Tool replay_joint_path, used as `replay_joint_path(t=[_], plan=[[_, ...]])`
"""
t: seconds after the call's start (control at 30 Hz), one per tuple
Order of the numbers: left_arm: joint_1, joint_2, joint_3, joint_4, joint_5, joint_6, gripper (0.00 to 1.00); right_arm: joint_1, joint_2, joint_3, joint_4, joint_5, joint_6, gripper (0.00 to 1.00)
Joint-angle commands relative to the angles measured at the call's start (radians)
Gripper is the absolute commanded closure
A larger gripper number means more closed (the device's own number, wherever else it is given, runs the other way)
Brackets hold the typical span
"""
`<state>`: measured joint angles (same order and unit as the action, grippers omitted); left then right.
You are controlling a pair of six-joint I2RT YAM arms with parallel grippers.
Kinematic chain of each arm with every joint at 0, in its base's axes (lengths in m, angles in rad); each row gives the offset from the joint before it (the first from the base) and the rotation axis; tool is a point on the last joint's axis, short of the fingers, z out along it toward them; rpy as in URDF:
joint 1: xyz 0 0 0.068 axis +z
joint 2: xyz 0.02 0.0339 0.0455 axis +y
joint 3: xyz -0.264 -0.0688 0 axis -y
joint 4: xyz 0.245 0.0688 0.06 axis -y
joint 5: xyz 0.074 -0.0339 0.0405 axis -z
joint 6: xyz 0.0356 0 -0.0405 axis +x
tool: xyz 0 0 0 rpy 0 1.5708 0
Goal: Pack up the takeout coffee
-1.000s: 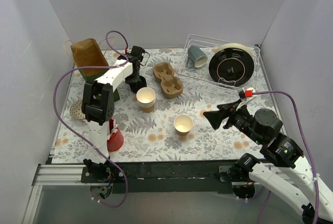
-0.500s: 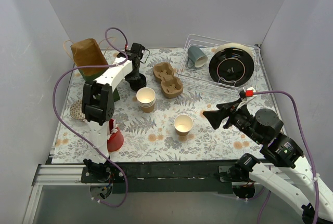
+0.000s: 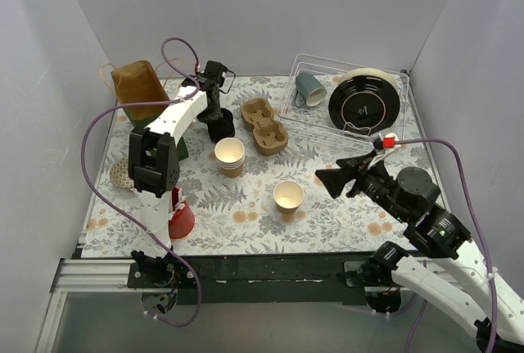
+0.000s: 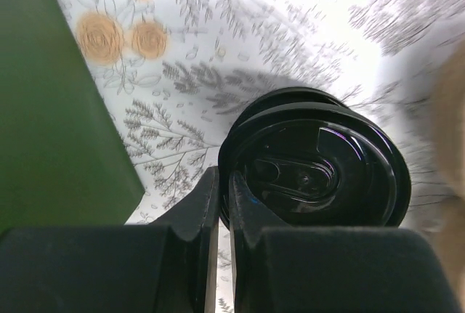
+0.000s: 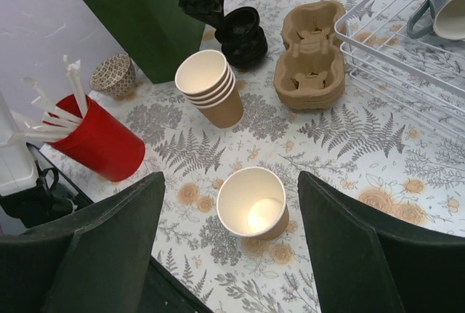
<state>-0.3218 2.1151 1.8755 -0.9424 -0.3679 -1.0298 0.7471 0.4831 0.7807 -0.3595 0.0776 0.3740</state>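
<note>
The left jaws are pressed almost together, only a hairline gap between them, their tips against the near rim of the stack of black lids (image 4: 312,175); whether they pinch that rim I cannot tell. The lids sit just beside the green bag (image 5: 138,15) at the back left. The right jaws are spread wide and hold nothing, hanging above the bench (image 3: 344,222) to the right of a single open paper cup (image 3: 288,196). Behind that cup stands a nested stack of paper cups (image 3: 230,155), upright, near the lids, with a pulp cup carrier (image 3: 264,124) just to its right. A floral cloth covers the bench, and plain grey walls close it in on three sides. A wire rack (image 3: 393,136) at the back right holds a grey-blue mug (image 3: 309,88) and a black plate (image 3: 365,101); a red cup of white sticks (image 3: 180,220) and a small patterned bowl (image 3: 121,174) stand at the near left. Since a second ago the left wrist has risen a little and the lids have shifted slightly right; the right arm has edged forward; the cups have not moved.
</note>
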Motion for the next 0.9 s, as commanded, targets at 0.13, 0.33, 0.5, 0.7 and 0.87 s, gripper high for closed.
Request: replay_joint_path(t=[0.13, 0.33, 0.5, 0.7, 0.87], plan=[[0.009, -0.069, 0.059, -0.015, 0.020, -0.046, 1.00, -0.002, 0.321, 0.028, 0.313, 0.123, 0.036, 0.20], [0.012, -0.061, 0.094, -0.048, 0.009, -0.041, 1.00, -0.002, 0.563, 0.124, 0.394, 0.028, 0.052, 0.20], [0.013, -0.075, 0.154, -0.076, 0.024, -0.023, 1.00, -0.003, 0.542, 0.100, 0.415, -0.019, 0.036, 0.20], [0.013, -0.159, 0.162, -0.049, 0.162, -0.016, 1.00, -0.003, 0.468, 0.107, 0.396, 0.016, -0.015, 0.19], [0.010, -0.317, 0.002, 0.060, 0.456, 0.008, 1.00, -0.002, 0.446, 0.124, 0.482, -0.102, -0.125, 0.19]])
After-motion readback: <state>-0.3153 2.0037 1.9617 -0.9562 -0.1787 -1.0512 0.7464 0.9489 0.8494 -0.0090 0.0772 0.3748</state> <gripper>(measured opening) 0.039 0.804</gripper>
